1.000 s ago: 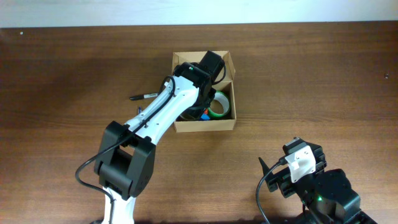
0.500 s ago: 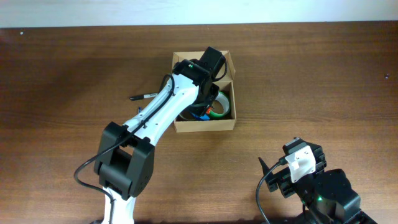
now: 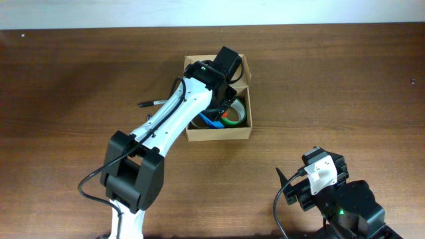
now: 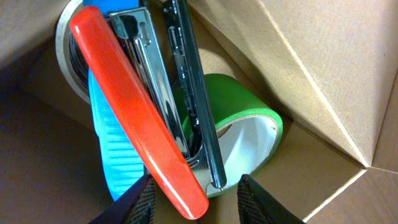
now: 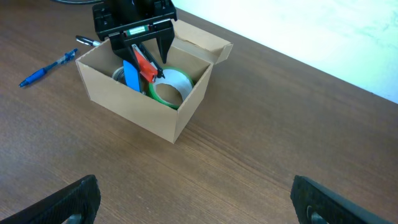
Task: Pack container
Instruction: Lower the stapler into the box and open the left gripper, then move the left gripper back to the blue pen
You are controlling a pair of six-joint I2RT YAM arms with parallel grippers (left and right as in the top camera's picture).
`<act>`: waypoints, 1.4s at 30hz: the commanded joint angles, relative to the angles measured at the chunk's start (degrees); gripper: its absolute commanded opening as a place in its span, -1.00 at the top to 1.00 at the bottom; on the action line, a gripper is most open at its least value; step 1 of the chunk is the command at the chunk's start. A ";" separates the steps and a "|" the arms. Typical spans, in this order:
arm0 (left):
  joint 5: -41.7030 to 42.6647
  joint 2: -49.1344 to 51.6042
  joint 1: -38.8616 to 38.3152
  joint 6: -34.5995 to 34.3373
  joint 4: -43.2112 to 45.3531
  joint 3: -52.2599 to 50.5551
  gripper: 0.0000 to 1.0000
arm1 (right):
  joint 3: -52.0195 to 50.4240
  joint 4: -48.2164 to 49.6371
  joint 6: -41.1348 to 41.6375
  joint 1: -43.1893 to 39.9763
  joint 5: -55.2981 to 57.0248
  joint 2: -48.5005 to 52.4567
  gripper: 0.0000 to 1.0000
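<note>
just inside container [image 3: 219, 135] rim, red stapler [image 4: 134, 106]

table [image 3: 345, 79]: dark wood | on it: container [image 3: 219, 132], black marker [image 3: 154, 103], blue pen [image 5: 46, 67]

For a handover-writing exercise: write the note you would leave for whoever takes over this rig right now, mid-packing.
Left gripper: down in the container, jaws either side of the red stapler; grip unclear.
Right gripper: jaws wide open, apart from the container.
Done: green tape roll, beige tape roll and blue packet inside.
Left: black marker and blue pen lie outside, probably next; lid flap open.
</note>
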 commanded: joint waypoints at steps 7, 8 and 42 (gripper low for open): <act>-0.85 0.13 1.57 3.58 0.22 1.14 0.15 | -0.37 0.15 0.52 -0.31 0.33 -0.44 -0.98; -1.07 0.13 1.66 3.58 0.50 1.14 0.15 | -0.37 0.15 0.52 -0.31 0.33 -0.44 -0.98; -6.32 -8.85 2.25 4.00 0.44 1.18 0.09 | -0.37 0.15 0.52 -0.31 0.33 -0.44 -0.99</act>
